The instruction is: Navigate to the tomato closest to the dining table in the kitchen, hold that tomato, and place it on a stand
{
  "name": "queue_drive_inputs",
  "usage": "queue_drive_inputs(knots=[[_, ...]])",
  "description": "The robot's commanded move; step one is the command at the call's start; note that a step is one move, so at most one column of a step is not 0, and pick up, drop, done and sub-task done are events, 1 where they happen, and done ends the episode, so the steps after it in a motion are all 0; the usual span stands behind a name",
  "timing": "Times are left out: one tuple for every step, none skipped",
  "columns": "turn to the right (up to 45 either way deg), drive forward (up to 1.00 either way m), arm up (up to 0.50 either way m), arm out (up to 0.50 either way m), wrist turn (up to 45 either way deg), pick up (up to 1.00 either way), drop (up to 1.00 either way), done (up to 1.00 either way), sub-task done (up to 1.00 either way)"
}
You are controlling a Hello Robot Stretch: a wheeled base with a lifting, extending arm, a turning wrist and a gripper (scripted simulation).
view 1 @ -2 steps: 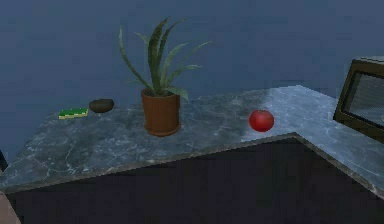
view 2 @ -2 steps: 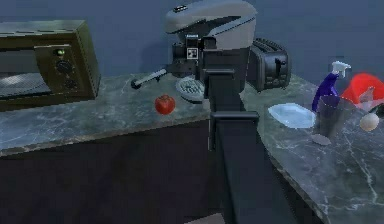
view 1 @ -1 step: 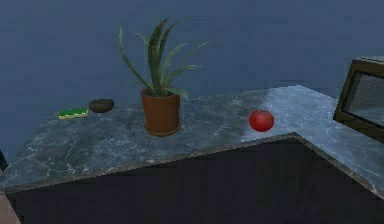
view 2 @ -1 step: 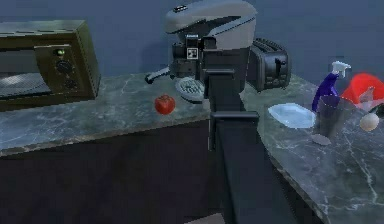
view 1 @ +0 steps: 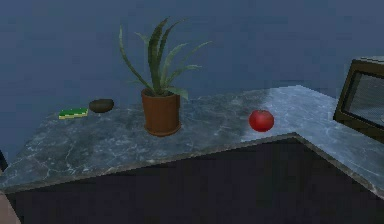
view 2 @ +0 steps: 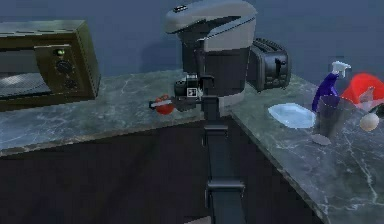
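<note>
The robot's gripper [view 2: 160, 102] sits at a red tomato [view 1: 261, 120] resting on the marble counter [view 1: 110, 145], between a microwave and a coffee machine; whether it holds anything cannot be told. The approach looks finished; the lift and the stand are left.

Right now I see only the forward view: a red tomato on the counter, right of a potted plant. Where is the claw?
Observer: In the arm side view, the claw is at the counter, just left of a coffee machine.
Operator: Does it hold something?
Observer: I cannot tell; a small red thing lies at its far end.
Operator: What stands right of the machine?
Observer: A toaster.
</note>
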Motion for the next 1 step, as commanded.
queue_drive_inputs(knots=[[0.0, 0.00, 0.00, 0.00, 0.0, 1.00, 0.00, 0.00, 0.00]])
